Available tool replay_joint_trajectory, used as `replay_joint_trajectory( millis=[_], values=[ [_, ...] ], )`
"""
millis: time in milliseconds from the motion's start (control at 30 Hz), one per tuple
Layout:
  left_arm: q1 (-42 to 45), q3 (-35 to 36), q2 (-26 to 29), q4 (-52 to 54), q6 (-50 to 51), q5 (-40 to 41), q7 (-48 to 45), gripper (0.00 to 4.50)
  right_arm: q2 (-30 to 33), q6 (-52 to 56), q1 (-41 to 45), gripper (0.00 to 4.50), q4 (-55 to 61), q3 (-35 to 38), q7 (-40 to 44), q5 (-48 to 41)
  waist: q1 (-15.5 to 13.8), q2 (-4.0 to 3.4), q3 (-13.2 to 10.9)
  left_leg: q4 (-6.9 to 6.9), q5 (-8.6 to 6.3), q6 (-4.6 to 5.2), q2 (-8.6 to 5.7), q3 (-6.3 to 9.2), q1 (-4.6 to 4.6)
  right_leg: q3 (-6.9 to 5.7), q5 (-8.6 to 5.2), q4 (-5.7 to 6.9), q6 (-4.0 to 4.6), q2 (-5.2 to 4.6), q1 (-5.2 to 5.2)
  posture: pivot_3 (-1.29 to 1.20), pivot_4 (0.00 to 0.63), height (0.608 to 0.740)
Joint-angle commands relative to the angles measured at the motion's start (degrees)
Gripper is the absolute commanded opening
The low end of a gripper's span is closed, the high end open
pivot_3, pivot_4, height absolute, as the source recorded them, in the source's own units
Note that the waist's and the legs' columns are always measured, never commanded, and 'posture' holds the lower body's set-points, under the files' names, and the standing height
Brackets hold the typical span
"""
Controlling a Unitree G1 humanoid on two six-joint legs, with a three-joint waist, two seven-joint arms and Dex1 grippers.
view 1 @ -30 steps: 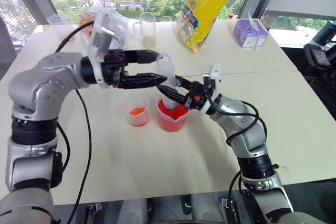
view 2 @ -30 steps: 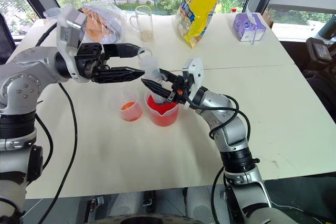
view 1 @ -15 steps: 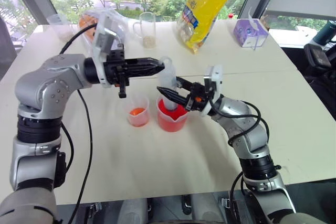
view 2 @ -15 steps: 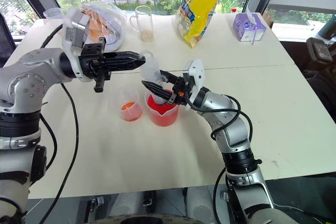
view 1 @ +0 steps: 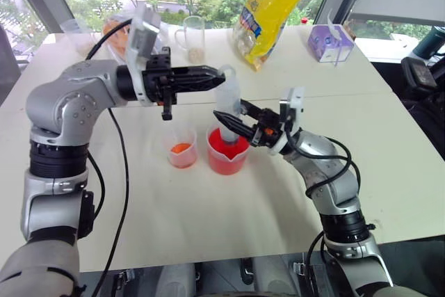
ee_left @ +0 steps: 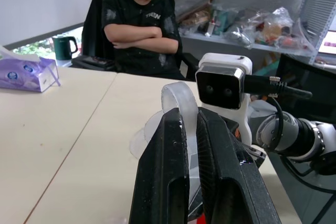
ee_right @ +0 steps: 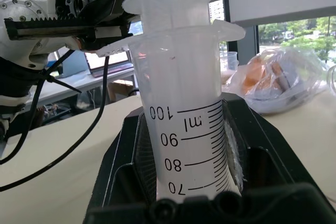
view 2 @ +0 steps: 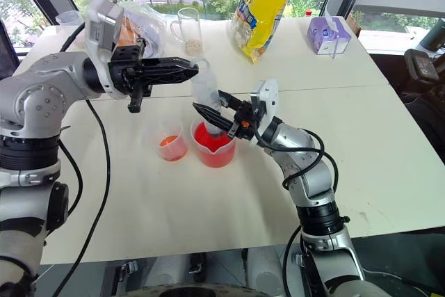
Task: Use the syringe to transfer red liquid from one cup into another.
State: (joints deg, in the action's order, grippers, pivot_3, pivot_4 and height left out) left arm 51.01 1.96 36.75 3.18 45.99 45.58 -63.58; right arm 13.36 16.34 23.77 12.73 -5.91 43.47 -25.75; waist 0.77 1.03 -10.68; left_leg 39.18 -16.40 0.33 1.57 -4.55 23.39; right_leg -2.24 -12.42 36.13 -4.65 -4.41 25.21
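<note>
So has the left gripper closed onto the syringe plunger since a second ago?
Yes. The left gripper, open around the syringe top earlier, is now shut on its plunger above the red beaker.

The syringe [view 1: 227,106] nozzle was hidden inside the spouted beaker [view 1: 227,151], and its plunger top was in view past the left gripper's fingers [view 1: 201,74].
</note>
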Motion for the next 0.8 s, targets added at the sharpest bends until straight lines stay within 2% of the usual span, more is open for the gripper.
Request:
replay_joint_trajectory(
  millis=[33, 433, 700, 800],
  values=[
    [5.0, 4.6, 1.0, 0.5, -2.5, 0.8, 0.5, 0.07, 0.5, 1.4, -2.2, 1.35, -1.9, -1.7, 0.3, 0.7, 0.0, 0.0, 0.0, 0.0, 0.0, 0.0, 0.0, 0.0, 0.0, 0.0, 0.0, 0.0, 0.0, 0.0, 0.0, 0.0, 0.15, 0.74],
    [5.8, 4.2, 1.2, -0.6, -3.5, 0.1, 0.0, 0.07, 1.0, 0.8, -1.6, 1.35, -1.9, -1.5, 0.1, 0.8, 0.0, 0.0, 0.0, 0.0, 0.0, 0.0, 0.01, 0.0, 0.0, 0.0, 0.0, 0.0, 0.0, -0.01, 0.0, 0.0, 0.15, 0.74],
    [3.5, 3.2, 1.8, 0.5, -2.5, 0.0, -0.7, 0.07, 2.0, 1.7, 1.9, 1.35, 0.7, 1.0, -1.2, -0.7, 0.0, 0.0, 0.0, 0.0, 0.0, 0.0, 0.0, 0.0, 0.0, 0.0, 0.0, 0.0, 0.0, -0.01, 0.0, 0.0, 0.15, 0.74],
    [2.5, 3.1, 2.1, 0.5, -1.9, 0.0, -0.3, 1.17, 2.4, 2.8, 3.6, 1.35, 2.3, 2.0, -1.9, -1.7, 0.0, 0.0, 0.0, 0.0, 0.0, 0.0, 0.02, 0.0, 0.0, 0.0, 0.0, 0.01, 0.0, -0.01, 0.0, 0.0, 0.15, 0.74]
  ],
)
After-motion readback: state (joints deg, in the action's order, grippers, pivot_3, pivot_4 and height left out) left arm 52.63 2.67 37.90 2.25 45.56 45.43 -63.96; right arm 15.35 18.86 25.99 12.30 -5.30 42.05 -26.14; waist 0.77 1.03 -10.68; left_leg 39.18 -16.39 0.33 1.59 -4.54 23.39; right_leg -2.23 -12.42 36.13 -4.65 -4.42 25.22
